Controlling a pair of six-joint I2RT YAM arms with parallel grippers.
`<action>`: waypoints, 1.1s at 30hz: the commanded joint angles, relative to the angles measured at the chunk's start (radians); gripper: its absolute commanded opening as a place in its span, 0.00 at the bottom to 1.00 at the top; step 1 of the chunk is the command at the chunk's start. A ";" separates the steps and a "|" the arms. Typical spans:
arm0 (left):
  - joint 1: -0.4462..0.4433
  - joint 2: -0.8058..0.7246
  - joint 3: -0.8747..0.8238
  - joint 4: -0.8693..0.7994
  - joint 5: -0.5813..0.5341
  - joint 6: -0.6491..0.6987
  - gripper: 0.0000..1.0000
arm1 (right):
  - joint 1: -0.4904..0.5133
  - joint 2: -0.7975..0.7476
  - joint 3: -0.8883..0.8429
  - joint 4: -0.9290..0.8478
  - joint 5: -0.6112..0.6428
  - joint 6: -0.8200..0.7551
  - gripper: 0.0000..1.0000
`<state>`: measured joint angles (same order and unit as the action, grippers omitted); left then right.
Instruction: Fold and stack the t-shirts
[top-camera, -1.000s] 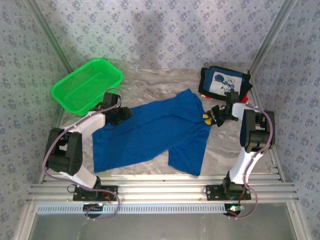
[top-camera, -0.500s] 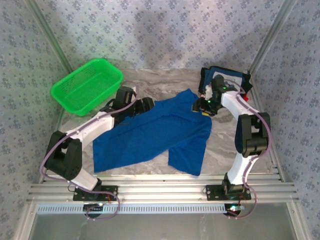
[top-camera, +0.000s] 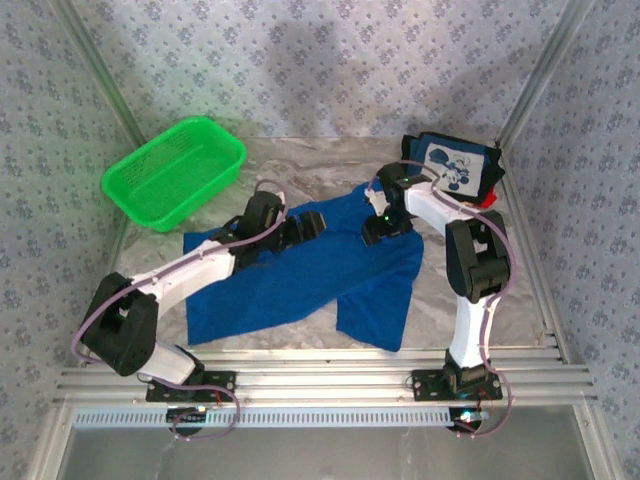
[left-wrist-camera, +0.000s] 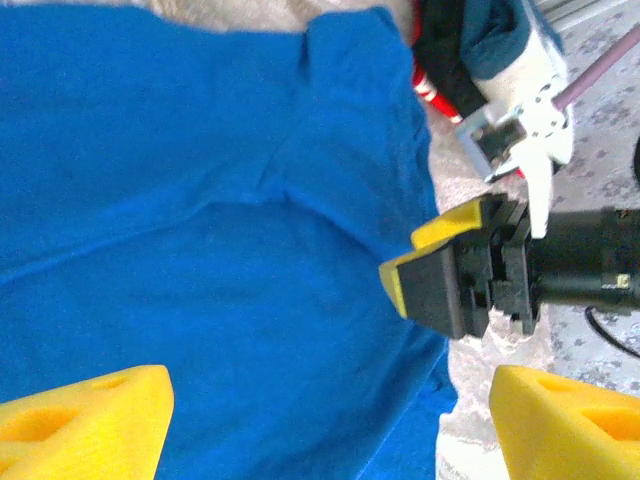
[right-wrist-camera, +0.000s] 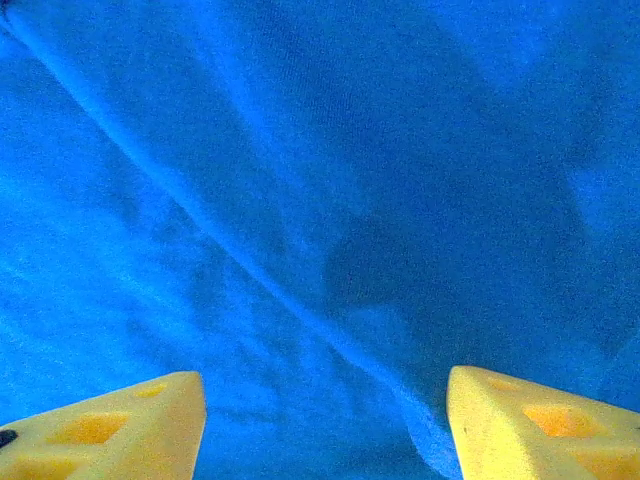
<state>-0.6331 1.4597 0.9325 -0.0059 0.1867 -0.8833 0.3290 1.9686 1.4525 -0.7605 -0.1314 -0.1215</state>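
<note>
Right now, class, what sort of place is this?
Probably a lab robot cell: left arm and right arm bolted to a metal rail, patterned walls on a frame, blue shirt laid out.

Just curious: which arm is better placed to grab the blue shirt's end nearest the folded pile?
Probably right: the right gripper, open, hangs over the blue shirt there; the left gripper is farther away.

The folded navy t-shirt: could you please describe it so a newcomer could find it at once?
Look to the far right corner of the table, past the spread royal blue t-shirt. The navy t-shirt lies folded there. Its white cartoon panel sets it apart from the blue one.
</note>
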 joint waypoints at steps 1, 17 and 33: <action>-0.013 -0.023 -0.014 0.003 -0.036 -0.037 0.82 | 0.034 0.044 0.052 0.009 0.101 -0.039 0.66; -0.017 0.031 -0.019 0.002 -0.017 -0.028 0.81 | 0.085 0.165 0.200 -0.005 0.277 0.034 0.40; -0.053 0.152 0.063 0.008 0.040 -0.019 0.79 | 0.000 0.221 0.391 -0.185 -0.079 0.070 0.03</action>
<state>-0.6746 1.5921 0.9401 -0.0044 0.1993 -0.9104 0.3588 2.1498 1.7782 -0.8562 -0.0788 -0.0673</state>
